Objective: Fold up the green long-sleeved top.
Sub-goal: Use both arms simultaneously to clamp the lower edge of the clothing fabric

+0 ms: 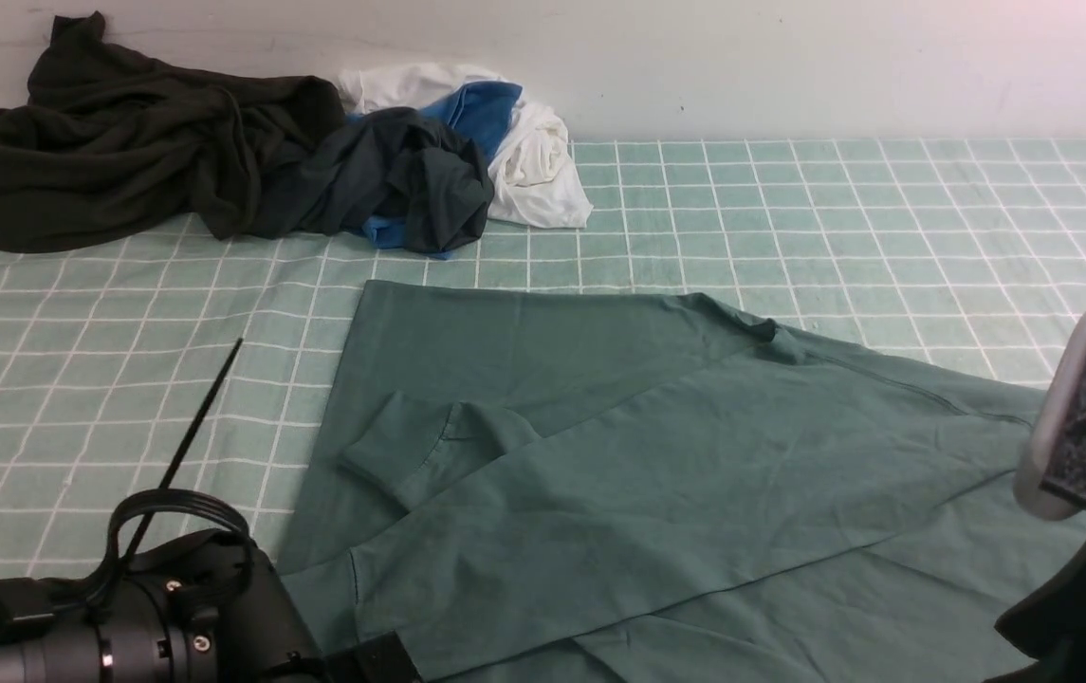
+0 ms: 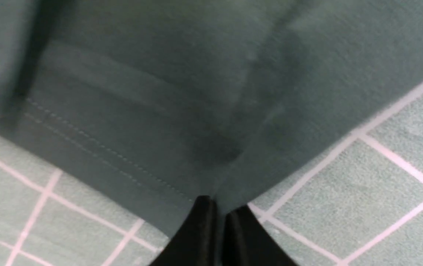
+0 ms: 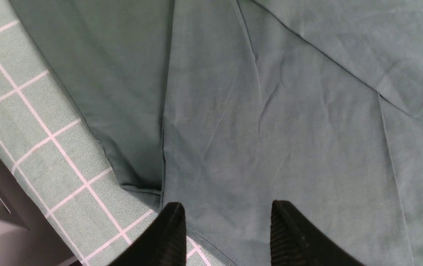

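Because the green long-sleeved top (image 1: pixel 675 455) lies spread over the near half of the bench (image 1: pixel 884 209), one sleeve (image 1: pixel 429 446) laid across its body, the left claw works an edge. The left claw (image 2: pixel 217 218) is pinched tight on a hem corner, seemingly to lift it for a fold. The right claw (image 3: pixel 228 229) hangs spread above the fabric, gripping nothing. A black-olive garment (image 1: pixel 125 142) and a navy heap with blue and white cloth (image 1: pixel 429 171) sit by the far wall, close together, blocking nothing.
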### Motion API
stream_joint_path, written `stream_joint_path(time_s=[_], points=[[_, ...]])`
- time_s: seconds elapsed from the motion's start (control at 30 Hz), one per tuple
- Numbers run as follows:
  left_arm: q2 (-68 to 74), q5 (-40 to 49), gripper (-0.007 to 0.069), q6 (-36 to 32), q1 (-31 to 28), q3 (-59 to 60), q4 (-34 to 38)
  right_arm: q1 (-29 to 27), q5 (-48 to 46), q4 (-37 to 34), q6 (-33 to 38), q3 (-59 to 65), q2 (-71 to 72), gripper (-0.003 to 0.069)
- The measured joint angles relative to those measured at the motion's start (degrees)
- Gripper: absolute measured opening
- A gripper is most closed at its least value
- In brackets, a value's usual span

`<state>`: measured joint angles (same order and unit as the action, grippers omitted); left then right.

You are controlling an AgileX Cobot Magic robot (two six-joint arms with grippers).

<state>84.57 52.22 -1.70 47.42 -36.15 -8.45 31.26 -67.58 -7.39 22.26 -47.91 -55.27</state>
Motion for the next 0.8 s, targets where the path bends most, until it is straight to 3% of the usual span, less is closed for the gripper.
stream_joint_path(time_s=[0.23, 0.47, 0.6, 0.8], points=[[-5.4, 3.83, -0.0001, -2.25, 0.0, -0.81, 1.05, 0.0, -0.94, 0.0, 0.35, 0.0, 0.0, 0.0304], [-14.25, 11.47, 0.0, -3.05, 0.0, -0.87, 1.32, 0.0, -2.56, 0.49, 6.76, 2.14, -0.88, 0.0319], [-15.41, 14.26, 0.0, -3.28, 0.0, -0.87, 1.32, 0.0, -2.01, 5.99, 12.19, 8.37, -2.4, 0.0395], [-15.41, 13.34, 0.0, -4.85, 0.0, -0.87, 1.32, 0.0, 6.54, 18.08, 10.34, 17.57, -7.63, 0.0465]])
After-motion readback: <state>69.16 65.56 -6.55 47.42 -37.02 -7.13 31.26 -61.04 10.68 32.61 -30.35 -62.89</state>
